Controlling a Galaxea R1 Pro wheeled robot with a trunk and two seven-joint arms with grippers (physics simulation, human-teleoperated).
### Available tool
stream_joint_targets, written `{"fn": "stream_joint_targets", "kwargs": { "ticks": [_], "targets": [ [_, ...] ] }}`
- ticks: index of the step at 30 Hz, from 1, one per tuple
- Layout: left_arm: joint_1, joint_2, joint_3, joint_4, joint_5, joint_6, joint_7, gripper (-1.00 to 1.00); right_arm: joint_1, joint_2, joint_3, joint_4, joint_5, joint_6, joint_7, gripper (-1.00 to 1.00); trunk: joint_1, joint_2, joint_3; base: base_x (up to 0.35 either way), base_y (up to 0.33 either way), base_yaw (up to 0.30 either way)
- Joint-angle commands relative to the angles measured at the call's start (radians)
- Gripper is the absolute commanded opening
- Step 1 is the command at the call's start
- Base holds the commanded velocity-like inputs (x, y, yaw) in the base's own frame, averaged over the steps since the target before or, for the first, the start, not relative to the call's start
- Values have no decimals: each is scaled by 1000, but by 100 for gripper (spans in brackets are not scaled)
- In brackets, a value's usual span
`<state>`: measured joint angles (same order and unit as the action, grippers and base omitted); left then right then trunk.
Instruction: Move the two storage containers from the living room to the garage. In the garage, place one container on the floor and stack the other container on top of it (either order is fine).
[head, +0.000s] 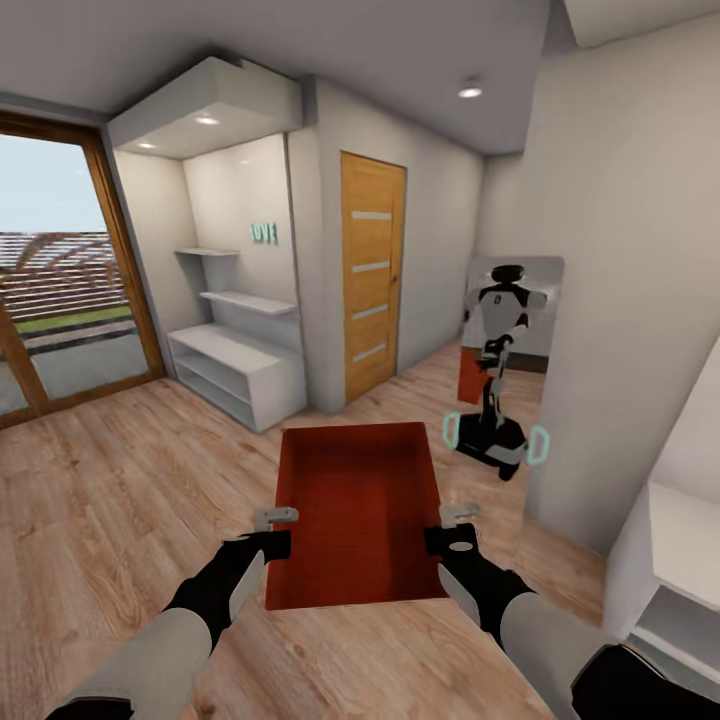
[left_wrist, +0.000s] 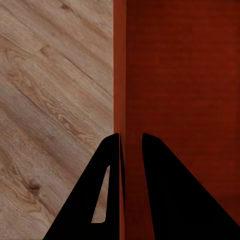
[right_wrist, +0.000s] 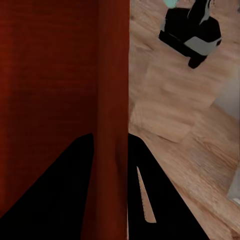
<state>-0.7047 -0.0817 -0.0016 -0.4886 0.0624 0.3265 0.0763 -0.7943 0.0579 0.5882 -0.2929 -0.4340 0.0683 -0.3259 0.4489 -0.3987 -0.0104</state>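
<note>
An orange-red storage container (head: 355, 510) hangs level above the light wood plank floor (head: 120, 480), held between my two arms, open side up, inside base showing. My left gripper (head: 275, 530) is shut on its left wall, one finger on each side of the wall (left_wrist: 131, 137). My right gripper (head: 455, 525) is shut on the right wall in the same way (right_wrist: 111, 137). The bin's inside (left_wrist: 175, 75) (right_wrist: 50, 65) is empty. I can make out one bin; the garage is out of view.
Ahead stands a wooden door (head: 372, 270), with a white shelf unit (head: 235, 375) to its left and a glass door (head: 60, 290) at far left. A wall mirror (head: 510, 370) reflects the robot. A white cabinet (head: 680, 560) is close on the right.
</note>
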Motion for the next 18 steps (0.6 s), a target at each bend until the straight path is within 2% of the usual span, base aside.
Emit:
{"fn": "stream_joint_targets", "kwargs": {
  "ticks": [1, 5, 18],
  "targets": [
    [1, 0, -17, 4, 16, 5, 11, -100, -2, -1, -7, -5, 15, 7, -8, -100, 1, -1, -1, 323, 0, 251],
    [1, 0, -17, 4, 16, 5, 11, -100, -2, -1, -7, -5, 15, 7, -8, -100, 1, -1, -1, 323, 0, 130],
    [1, 0, -17, 4, 14, 5, 11, -100, -2, -2, -8, -5, 14, 7, -9, -100, 1, -1, -1, 323, 0, 6]
  ]
}}
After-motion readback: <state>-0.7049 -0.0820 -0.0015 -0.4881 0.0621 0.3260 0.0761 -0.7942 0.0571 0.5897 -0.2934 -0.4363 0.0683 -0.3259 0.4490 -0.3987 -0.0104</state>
